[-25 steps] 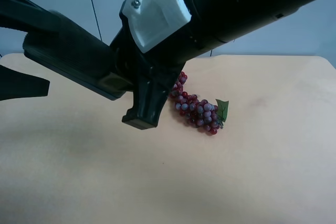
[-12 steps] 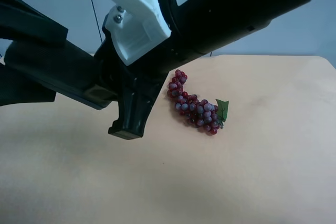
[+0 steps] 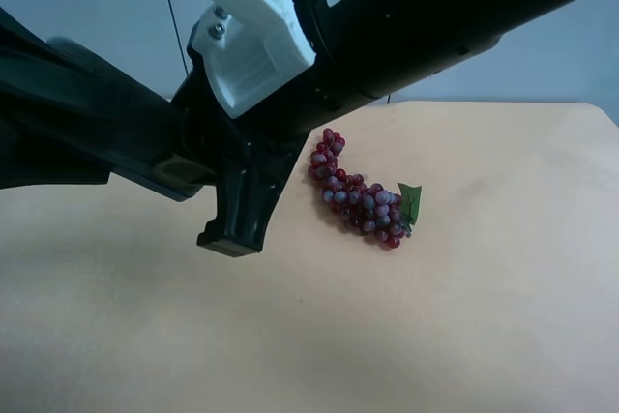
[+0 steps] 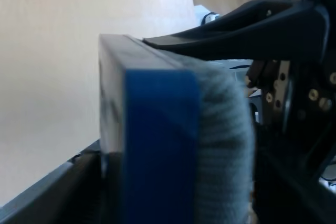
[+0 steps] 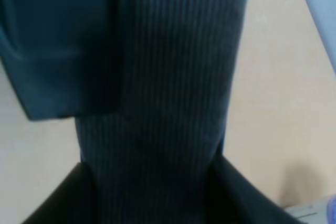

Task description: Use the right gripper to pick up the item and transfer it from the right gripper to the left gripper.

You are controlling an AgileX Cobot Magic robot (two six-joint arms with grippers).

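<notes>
The item (image 3: 164,166), a dark ribbed pad with a blue base, is held above the table. The right gripper (image 3: 218,176), on the thick black arm with the white bracket and warning sticker, is shut on one end. In the right wrist view the item's ribbed face (image 5: 173,103) runs out from between its fingers. The left gripper (image 3: 68,132) reaches in from the exterior high view's left, with its flat fingers closed against the other end. In the left wrist view the item's blue and grey end (image 4: 173,150) sits between its fingers, and a right finger (image 4: 247,24) lies along it.
A bunch of red grapes (image 3: 358,195) with a green leaf lies on the tan table (image 3: 435,316), to the right of the grippers and below them. The table's far edge meets a pale blue wall.
The right arm carried the item a little toward the exterior high view's left, then stopped. The left gripper's fingers closed in onto the item's free end.
</notes>
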